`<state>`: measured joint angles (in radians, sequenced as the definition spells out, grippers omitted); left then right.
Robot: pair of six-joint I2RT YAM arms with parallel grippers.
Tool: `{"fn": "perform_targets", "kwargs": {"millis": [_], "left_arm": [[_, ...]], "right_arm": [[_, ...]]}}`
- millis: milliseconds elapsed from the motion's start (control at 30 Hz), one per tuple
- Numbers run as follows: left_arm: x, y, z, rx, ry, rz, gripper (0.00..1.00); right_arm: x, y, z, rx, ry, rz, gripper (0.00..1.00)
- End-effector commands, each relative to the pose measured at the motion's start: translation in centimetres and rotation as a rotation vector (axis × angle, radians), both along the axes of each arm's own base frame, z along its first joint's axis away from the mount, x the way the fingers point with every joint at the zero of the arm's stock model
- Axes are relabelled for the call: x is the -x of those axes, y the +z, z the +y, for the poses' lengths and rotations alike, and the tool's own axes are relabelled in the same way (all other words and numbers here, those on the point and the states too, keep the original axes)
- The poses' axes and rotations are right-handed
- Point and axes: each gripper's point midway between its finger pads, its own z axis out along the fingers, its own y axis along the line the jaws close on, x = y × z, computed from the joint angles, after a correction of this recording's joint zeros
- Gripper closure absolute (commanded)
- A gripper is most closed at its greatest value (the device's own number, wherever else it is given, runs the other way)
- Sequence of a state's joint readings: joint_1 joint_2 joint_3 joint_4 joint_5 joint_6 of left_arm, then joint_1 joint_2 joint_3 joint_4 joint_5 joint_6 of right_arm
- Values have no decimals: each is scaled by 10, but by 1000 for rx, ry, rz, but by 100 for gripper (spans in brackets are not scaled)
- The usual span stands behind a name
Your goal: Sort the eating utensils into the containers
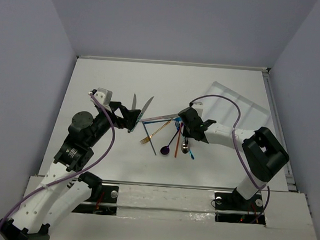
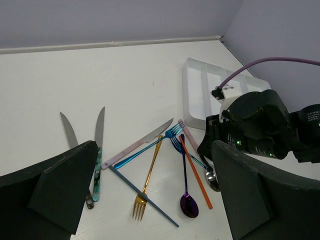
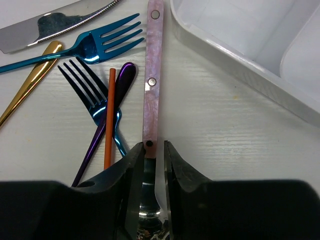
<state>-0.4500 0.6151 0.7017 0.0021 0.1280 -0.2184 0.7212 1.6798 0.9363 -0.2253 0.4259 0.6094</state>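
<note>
The eating utensils lie in a loose heap mid-table. Among them are a gold fork [image 2: 147, 177], a purple spoon [image 2: 186, 185], a blue fork [image 3: 95, 45], an orange stick [image 2: 196, 172] and two knives [image 1: 140, 107]. My right gripper [image 3: 154, 146] [image 1: 184, 138] is down on the table, its jaws narrowly open astride the neck of the pink-handled silver spoon [image 3: 152, 65]. The left finger touches the spoon and a sliver of table shows at the right finger. My left gripper [image 2: 152, 145] [image 1: 130, 120] hovers wide open and empty beside the knives. The white containers tray [image 1: 243, 106] [image 3: 240, 45] lies far right.
A teal-handled knife [image 2: 98, 150] and a pink-handled knife [image 2: 137, 145] lie near my left fingers. A grey-blue stick [image 2: 142, 195] crosses the gold fork. A dark blue fork [image 3: 92, 95] lies under the orange stick. Grey walls close in the table's far and side edges.
</note>
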Motion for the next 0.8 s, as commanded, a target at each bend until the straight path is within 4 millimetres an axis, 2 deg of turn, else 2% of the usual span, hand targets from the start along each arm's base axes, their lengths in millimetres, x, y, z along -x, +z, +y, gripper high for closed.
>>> {"fn": "perform_targets", "kwargs": {"millis": [0, 100, 167, 433, 533, 767], "left_arm": [[0, 22, -2, 23, -14, -63, 1], [0, 23, -2, 24, -11, -64, 1], [0, 22, -2, 22, -11, -62, 1], [-2, 21, -3, 19, -14, -58, 1], [-2, 22, -3, 20, -14, -58, 1], [-2, 22, -3, 19, -14, -58, 1]], "right_arm": [[-1, 3, -7, 49, -11, -7, 73], [-2, 1, -7, 61, -14, 4, 70], [-4, 8, -4, 41, -10, -12, 63], [-17, 40, 5, 10, 9, -82, 59], [-17, 36, 7, 12, 16, -72, 59], [-13, 11, 9, 25, 22, -23, 59]]}}
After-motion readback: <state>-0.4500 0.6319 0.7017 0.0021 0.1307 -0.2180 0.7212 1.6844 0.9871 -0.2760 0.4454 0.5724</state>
